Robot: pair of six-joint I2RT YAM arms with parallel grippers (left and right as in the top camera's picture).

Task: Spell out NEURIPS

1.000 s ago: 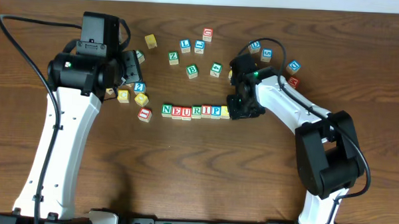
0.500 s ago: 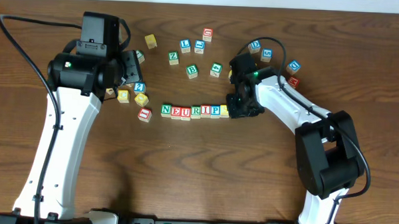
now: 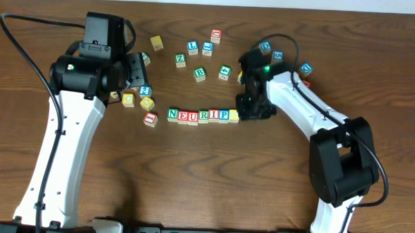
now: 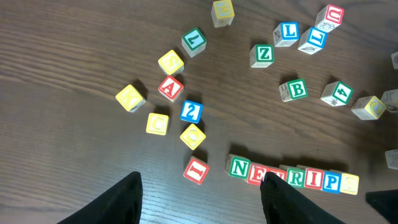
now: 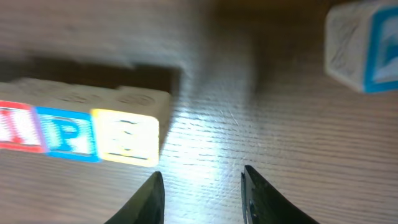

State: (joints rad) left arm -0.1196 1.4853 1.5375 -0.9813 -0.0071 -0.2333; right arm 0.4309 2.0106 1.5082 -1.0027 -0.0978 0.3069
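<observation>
Wooden cubes spelling NEURIPS (image 3: 202,115) lie in a straight, touching row mid-table, the yellowish cube (image 5: 127,137) closing the right end next to the blue P (image 5: 65,134). Your right pincer (image 5: 202,193) sits just right of that end, jaws parted over bare table (image 5: 205,124), gripping nothing. Farther back on the left, your left pincer (image 4: 202,205) hangs parted and empty above the table, with loose cubes like Z (image 4: 263,54) and B (image 4: 297,89) beyond.
</observation>
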